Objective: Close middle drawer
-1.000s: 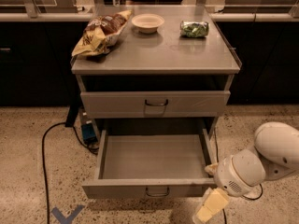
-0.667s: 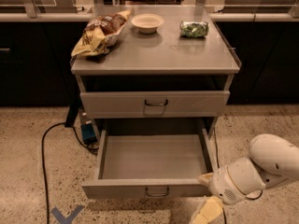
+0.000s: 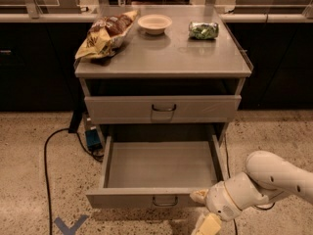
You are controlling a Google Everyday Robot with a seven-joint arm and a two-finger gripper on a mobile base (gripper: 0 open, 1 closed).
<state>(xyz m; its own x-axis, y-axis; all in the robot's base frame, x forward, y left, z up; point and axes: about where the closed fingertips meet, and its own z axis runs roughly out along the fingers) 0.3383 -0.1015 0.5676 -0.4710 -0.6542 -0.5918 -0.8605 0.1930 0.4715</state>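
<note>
The middle drawer [image 3: 146, 198] stands pulled far out of the cabinet [image 3: 83, 84], toward me, its grey inside in plain sight from above. Its flat front faces the bottom of my view, and the small dark handle [image 3: 165, 200] sits at the centre of that front.

My gripper [image 3: 203, 210] is low in the view, at the right end of the middle drawer's front. Its fingers are spread apart with nothing between them. The upper finger [image 3: 198, 196] is right at the front's right corner, though I cannot tell whether it touches. The lower finger [image 3: 208, 224] hangs below the front and is cut off by the bottom edge of my view. The white arm [image 3: 279, 177] runs in from the right, over the floor [image 3: 29, 180] beside the cabinet.

Just above the middle drawer, the top drawer [image 3: 117, 109] is pushed in flush, with its own handle [image 3: 164, 107] at centre. Above that is a dark open slot [image 3: 161, 86] under the cabinet's top [image 3: 166, 58]. On this top lie a chip bag [image 3: 105, 33] at the left, a pale bowl [image 3: 154, 23] at the back middle and a green can [image 3: 204, 30] at the back right, all apart from one another.

Left of the cabinet, a black cable [image 3: 46, 160] curls over the speckled floor to a blue box [image 3: 92, 138] by the cabinet's foot. A blue mark [image 3: 68, 225] lies on the floor at the lower left.
</note>
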